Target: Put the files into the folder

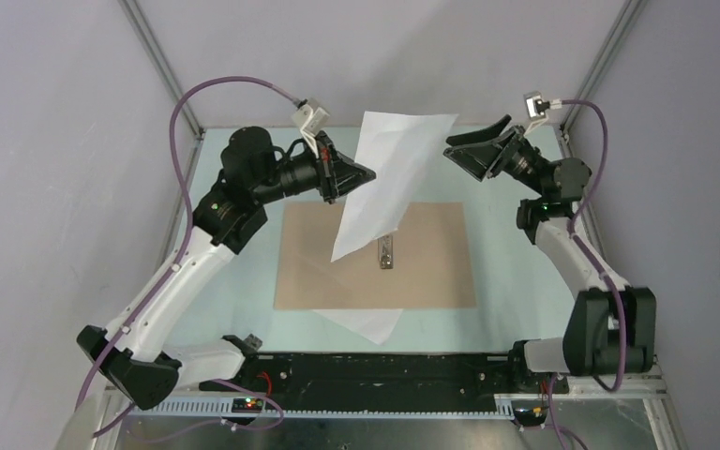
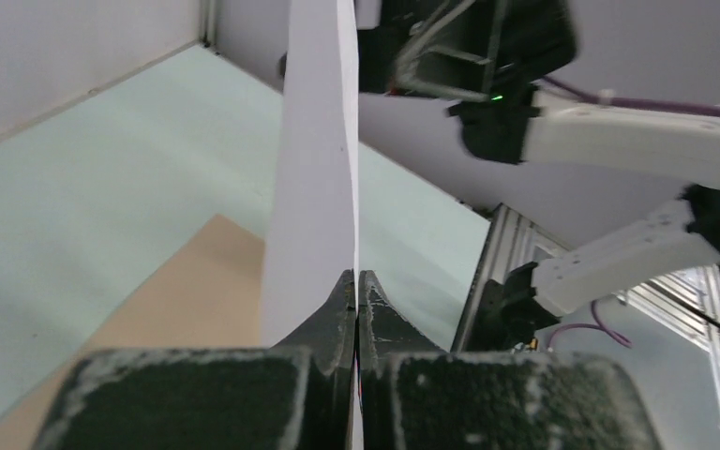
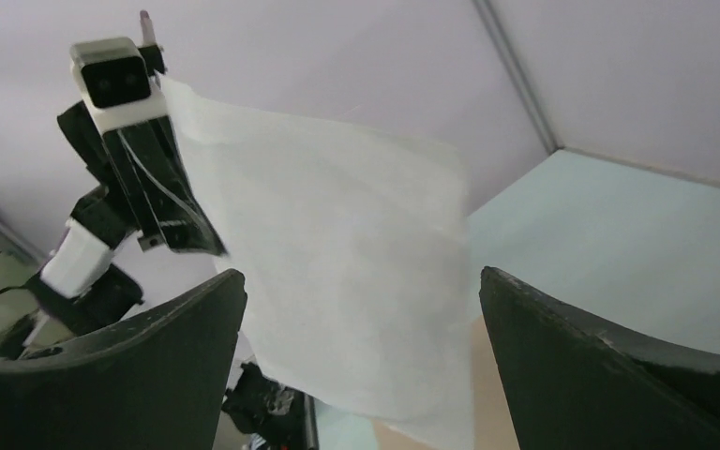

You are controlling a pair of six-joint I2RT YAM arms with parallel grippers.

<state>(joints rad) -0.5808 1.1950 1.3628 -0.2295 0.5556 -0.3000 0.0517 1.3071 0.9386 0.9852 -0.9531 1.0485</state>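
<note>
One white sheet (image 1: 389, 183) of the files hangs in the air above the folder (image 1: 431, 262), which lies flat on the bench (image 1: 516, 281). The closed left end effector (image 1: 367, 174) pinches its edge, probably to lower it in. The right end effector (image 1: 473, 150) stands wide open beside it, holding nothing.

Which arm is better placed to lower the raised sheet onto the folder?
Left. The left pincer is shut on the sheet, which hangs over the folder; the right pincer stands open beside it, holding nothing.
</note>
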